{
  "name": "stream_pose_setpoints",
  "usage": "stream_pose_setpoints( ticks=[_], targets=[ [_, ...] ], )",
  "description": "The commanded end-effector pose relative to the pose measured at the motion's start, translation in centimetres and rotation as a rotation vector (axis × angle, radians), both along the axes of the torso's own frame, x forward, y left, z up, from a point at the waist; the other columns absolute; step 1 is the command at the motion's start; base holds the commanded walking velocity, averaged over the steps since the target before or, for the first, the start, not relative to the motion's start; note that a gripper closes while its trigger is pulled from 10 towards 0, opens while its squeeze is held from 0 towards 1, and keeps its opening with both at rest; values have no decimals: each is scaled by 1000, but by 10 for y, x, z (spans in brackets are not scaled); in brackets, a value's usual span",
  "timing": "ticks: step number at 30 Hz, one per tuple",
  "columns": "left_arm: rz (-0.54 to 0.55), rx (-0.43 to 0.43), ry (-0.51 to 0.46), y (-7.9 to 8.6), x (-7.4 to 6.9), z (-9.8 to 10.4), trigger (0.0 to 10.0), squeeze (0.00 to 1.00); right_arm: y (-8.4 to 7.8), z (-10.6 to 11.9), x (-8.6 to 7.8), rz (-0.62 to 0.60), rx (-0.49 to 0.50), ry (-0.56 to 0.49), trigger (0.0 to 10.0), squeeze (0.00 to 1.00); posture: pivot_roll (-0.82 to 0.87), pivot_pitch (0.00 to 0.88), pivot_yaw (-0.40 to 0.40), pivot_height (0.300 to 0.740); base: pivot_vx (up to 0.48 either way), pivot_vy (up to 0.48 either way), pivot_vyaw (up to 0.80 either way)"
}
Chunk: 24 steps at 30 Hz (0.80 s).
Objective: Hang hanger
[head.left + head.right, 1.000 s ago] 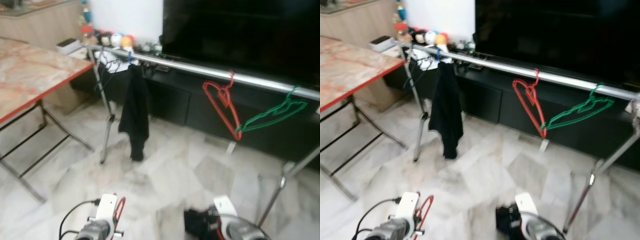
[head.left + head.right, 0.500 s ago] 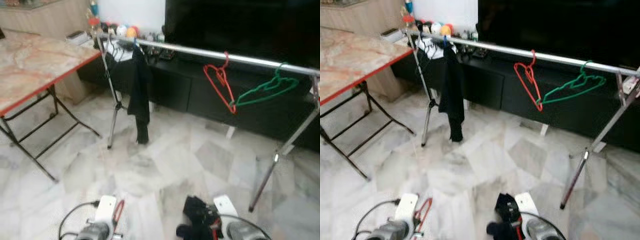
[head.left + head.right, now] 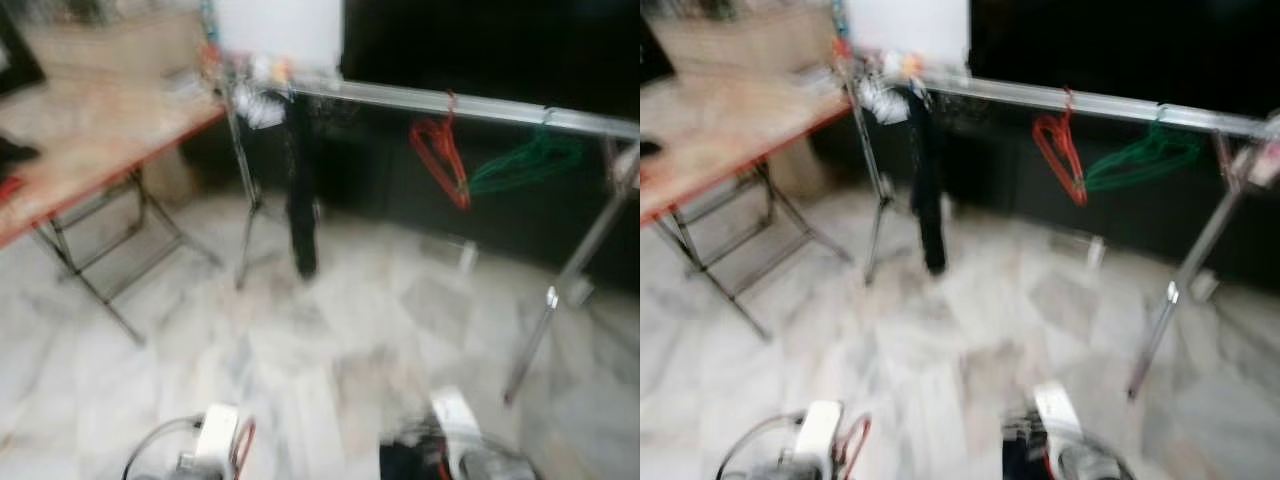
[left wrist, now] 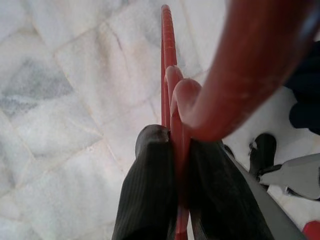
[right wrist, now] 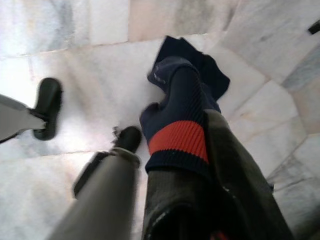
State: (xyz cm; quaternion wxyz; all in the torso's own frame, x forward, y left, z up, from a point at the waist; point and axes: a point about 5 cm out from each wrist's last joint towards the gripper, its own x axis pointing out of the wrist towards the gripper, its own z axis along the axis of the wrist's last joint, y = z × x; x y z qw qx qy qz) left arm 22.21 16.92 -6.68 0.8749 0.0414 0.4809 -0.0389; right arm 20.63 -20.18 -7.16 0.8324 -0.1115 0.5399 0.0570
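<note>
Ahead, in the blurred eye views, a silver rail [image 3: 480, 105] carries a hanging red hanger [image 3: 440, 160], a green hanger [image 3: 525, 165] and a dark garment [image 3: 300, 190] above marble floor [image 3: 330, 340]. Next, the left wrist view shows the left gripper [image 4: 175, 165] clamped tight on a red hanger in hand [image 4: 167, 60]. Lastly, the right wrist view shows the right gripper [image 5: 185, 200] closed around a navy sock [image 5: 182, 115] with a red band.

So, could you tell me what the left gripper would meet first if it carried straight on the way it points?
Probably the marble floor: the left gripper, shut on a red hanger, points down at it, though depth is unclear.
</note>
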Motion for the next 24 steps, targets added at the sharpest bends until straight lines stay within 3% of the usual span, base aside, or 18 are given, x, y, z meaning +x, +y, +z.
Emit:
stream_pose_setpoints(
  ticks=[1, 24],
  targets=[
    [-8, 1, -6, 0, 1, 1, 10000, 0, -2, 4, 7, 0, -6, -26, 10000, 0, -16, 0, -11, 740, 0, 0, 0],
    [-15, 9, 0, 2, 2, 1, 10000, 0, 0, 4, 8, -21, 10, -45, 10000, 0, -21, 0, 0, 740, 0, 0, 0]
  ],
)
